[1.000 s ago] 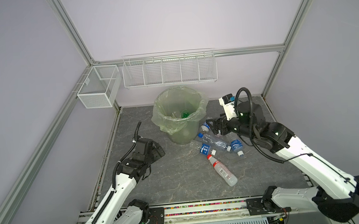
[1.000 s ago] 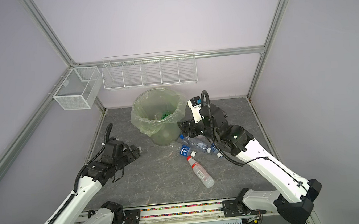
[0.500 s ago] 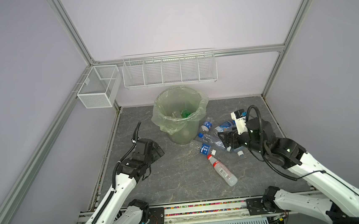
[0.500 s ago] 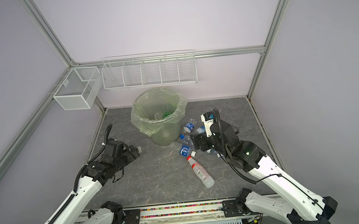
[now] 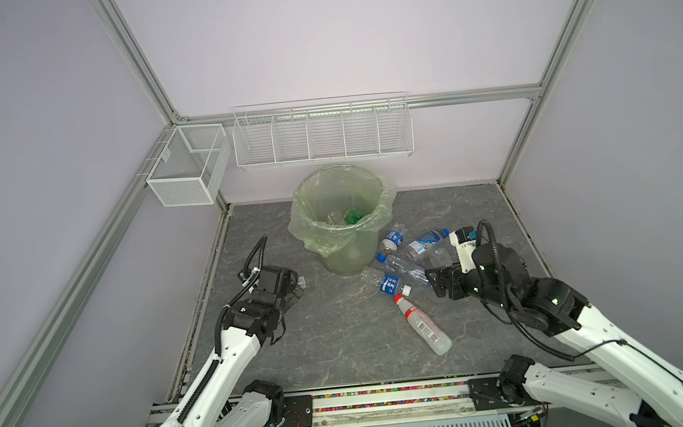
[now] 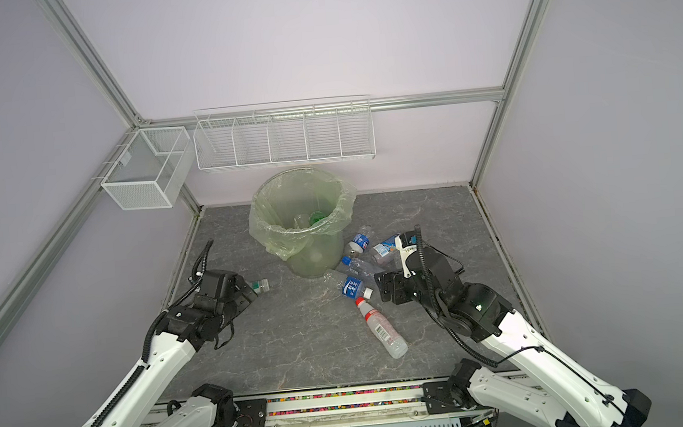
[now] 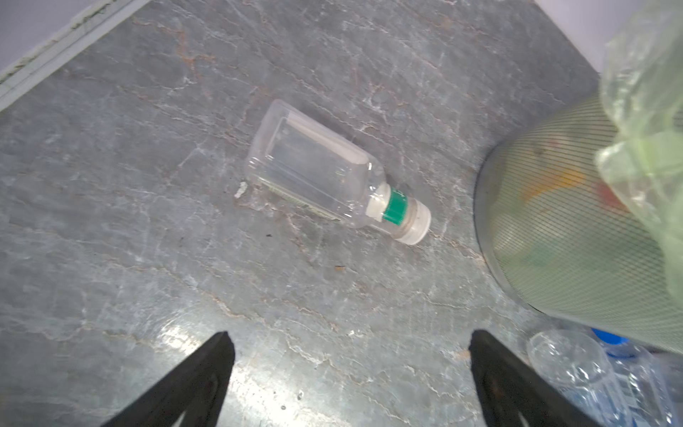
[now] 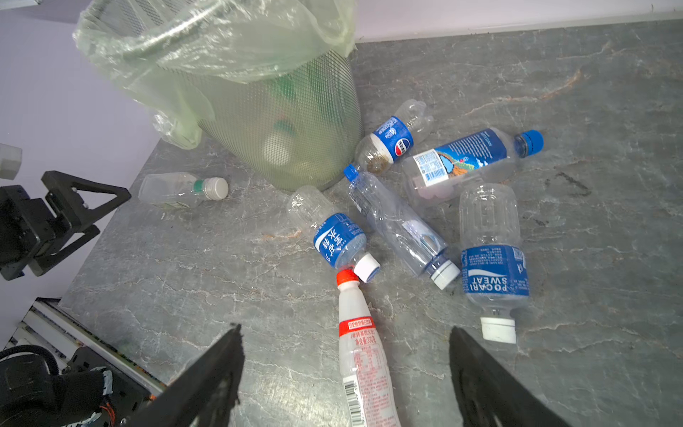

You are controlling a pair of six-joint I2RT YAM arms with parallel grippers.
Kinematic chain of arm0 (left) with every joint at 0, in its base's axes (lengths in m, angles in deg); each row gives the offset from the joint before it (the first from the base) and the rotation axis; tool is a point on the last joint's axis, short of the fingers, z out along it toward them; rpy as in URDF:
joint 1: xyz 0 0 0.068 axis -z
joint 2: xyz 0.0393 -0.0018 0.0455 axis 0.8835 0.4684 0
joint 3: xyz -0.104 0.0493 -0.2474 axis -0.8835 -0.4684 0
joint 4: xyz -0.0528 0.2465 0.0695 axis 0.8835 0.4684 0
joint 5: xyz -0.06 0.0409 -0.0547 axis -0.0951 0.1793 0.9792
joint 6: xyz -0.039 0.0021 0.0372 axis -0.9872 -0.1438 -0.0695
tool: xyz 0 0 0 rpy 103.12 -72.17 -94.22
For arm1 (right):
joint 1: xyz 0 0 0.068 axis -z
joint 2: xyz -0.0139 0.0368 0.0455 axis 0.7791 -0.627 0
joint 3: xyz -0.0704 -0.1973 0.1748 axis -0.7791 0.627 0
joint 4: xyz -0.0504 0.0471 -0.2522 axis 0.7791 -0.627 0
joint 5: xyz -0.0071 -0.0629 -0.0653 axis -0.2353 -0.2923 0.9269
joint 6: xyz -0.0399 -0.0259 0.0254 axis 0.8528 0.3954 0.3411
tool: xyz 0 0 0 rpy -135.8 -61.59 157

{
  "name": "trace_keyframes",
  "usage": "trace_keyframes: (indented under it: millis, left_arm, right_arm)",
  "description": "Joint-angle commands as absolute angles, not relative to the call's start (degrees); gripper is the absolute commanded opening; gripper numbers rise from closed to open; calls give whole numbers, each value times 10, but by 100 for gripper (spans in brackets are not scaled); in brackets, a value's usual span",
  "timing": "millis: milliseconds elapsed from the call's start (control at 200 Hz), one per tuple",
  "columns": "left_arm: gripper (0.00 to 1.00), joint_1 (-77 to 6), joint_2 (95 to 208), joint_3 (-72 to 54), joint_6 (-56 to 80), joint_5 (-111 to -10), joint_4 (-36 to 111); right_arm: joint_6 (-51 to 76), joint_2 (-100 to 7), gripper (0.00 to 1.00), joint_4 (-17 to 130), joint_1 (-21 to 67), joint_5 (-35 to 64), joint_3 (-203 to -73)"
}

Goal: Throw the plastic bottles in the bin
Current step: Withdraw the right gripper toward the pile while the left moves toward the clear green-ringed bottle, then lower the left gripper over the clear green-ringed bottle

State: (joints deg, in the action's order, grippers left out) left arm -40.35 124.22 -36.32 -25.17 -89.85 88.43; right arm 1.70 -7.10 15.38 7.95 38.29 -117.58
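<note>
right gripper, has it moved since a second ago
Yes. The right gripper has drawn back from the bin toward the front rail, jaws open above the plastic bottles.

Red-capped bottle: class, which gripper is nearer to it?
Right. The right gripper, open, hangs well above the table on the red-capped bottle's side of the bin. The left gripper, also open, is far off on the bin's other side, near a green-banded bottle.

Right tool (image 8: 345, 331) drawn back from bin (image 5: 345, 258), toward the front
</note>
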Motion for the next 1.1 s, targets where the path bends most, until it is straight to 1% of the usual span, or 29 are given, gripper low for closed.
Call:
trace_keyframes:
  millis: [0, 185, 450, 745, 955, 1095]
  left_arm:
    - [99, -410, 1257, -337, -300, -941, 935]
    - [99, -417, 1272, -327, -332, -951, 960]
    - [99, -435, 1268, -321, -355, -945, 959]
    - [99, -486, 1287, -307, -354, -908, 971]
    - [100, -514, 1310, -296, -350, -891, 962]
    - [100, -530, 1323, -285, -362, -874, 957]
  right_arm:
    - [-11, -48, 88, 144, 79, 391, -1159]
    - [-25, -27, 88, 130, 79, 399, -1148]
    - [-34, 0, 88, 109, 80, 414, -1139]
    - [-59, 13, 88, 115, 80, 420, -1119]
    - [-63, 13, 88, 128, 79, 405, -1118]
    - [-66, 13, 88, 127, 79, 413, -1095]
